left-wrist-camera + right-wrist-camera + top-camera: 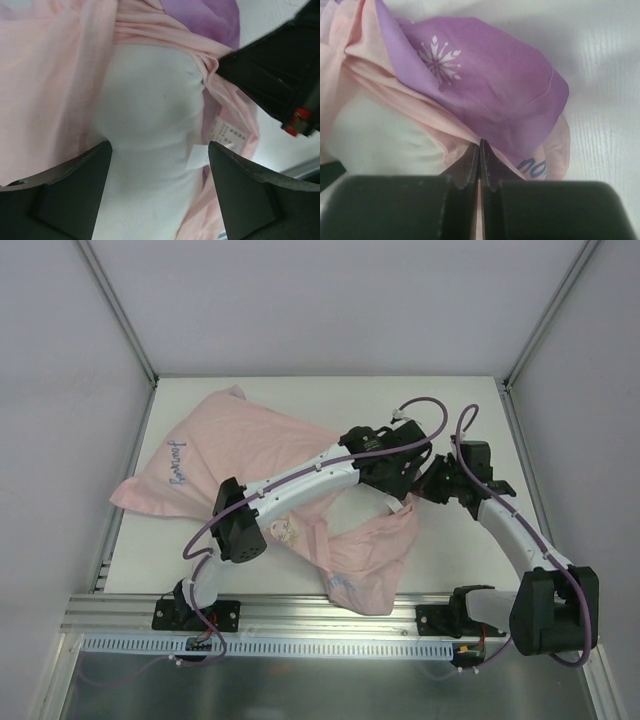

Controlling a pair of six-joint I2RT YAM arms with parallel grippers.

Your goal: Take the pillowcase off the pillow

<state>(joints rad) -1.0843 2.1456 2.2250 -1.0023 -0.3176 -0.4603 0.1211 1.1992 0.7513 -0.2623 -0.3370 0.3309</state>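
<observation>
pale pink pillowcase (215,465) lies rumpled across the white table (300,398), left arm (300,480) and right arm (515,530) meeting above its right part.

The top camera overlooks the whole worktop (330,400) from behind; both wrist cameras sit close, sharing the bunched pillowcase (485,90).

It looks like a robot lab cell. A white table (300,400) lies under the left gripper (159,150), walled by grey panels (320,300) on aluminium posts (118,312).
</observation>
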